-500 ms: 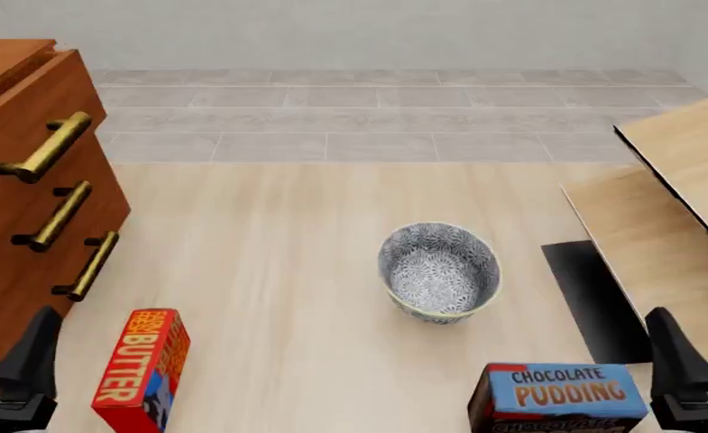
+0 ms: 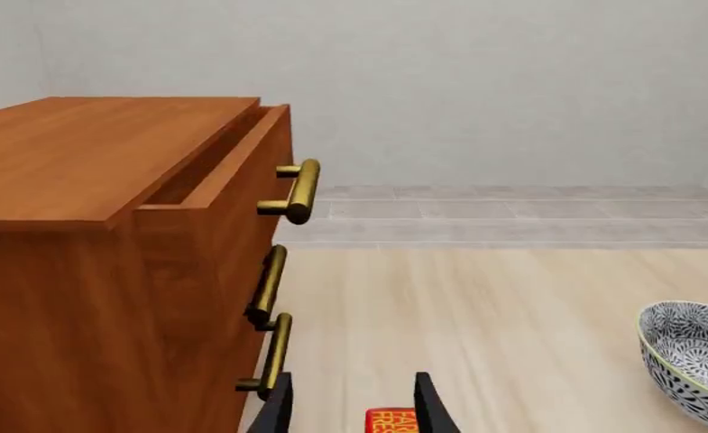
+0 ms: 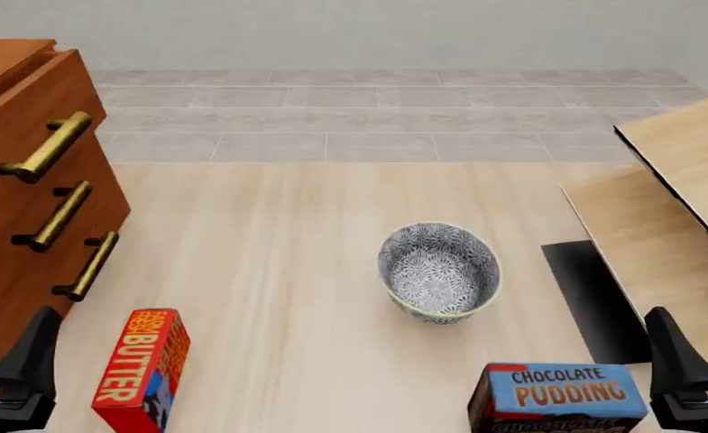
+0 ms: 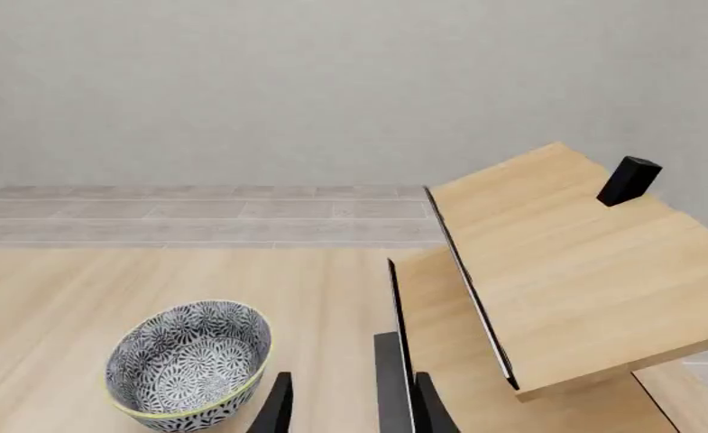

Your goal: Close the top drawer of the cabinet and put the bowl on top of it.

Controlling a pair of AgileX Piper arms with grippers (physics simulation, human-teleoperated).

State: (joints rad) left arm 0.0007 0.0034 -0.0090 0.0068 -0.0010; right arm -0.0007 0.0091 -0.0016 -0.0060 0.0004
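Note:
The reddish-brown cabinet (image 3: 17, 262) stands at the left. Its top drawer (image 2: 227, 225) sticks out a little, leaving a gap behind its front, and its brass handle (image 3: 43, 146) is the highest one. The patterned bowl (image 3: 439, 271) sits upright on the floor's middle and also shows in the right wrist view (image 4: 188, 363). My left gripper (image 3: 3, 361) is open, low at the near left beside the cabinet. My right gripper (image 3: 705, 361) is open at the near right. In the wrist views, the left gripper (image 2: 351, 410) and right gripper (image 4: 351, 406) hold nothing.
A red butter box (image 3: 137, 368) stands just right of my left gripper. A blue chocolate pudding box (image 3: 558, 397) lies near my right gripper. Pale light-wood furniture (image 3: 678, 180) with a dark panel (image 3: 588, 298) fills the right side, and a small black block (image 4: 629, 179) sits on it.

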